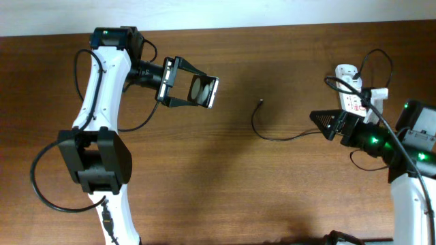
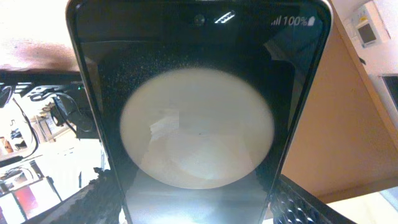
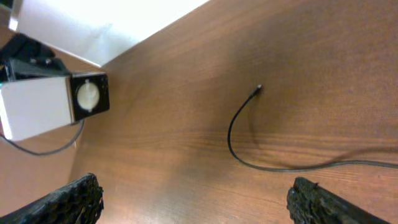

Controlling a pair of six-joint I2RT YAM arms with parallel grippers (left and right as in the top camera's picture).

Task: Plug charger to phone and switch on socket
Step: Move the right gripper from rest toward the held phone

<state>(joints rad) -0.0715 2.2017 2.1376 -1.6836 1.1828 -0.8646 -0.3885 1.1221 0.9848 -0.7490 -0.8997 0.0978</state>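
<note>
Wood table point(image 1: 225, 190), mostly bare. The socket point(image 1: 352, 95), a white strip, sits at the far right edge, just beside the right gripper point(image 1: 319, 124).

The left gripper point(image 1: 185, 88) is clamped on the phone point(image 1: 204, 92) just left of centre. Its pads point(image 2: 93, 200) press the side edges. The screen point(image 2: 199, 124) faces the wrist cam and looks to be held off the table.

The right gripper point(image 3: 193, 199) is spread wide and empty, hanging over the table.

The cable point(image 1: 272, 138) lies mid-table, curling from the right gripper's side up to the tip point(image 1: 261, 103), which is free and well apart from the phone. The right wrist view shows the same curl point(image 3: 231, 134) and tip point(image 3: 258, 90).

Handling, as a judgement:
- The cable is light and floppy and will bend if gripped far back, so pinch just behind the tip.
- The phone is glossy glass, so slippery and fragile. Keep the edge grip.
</note>
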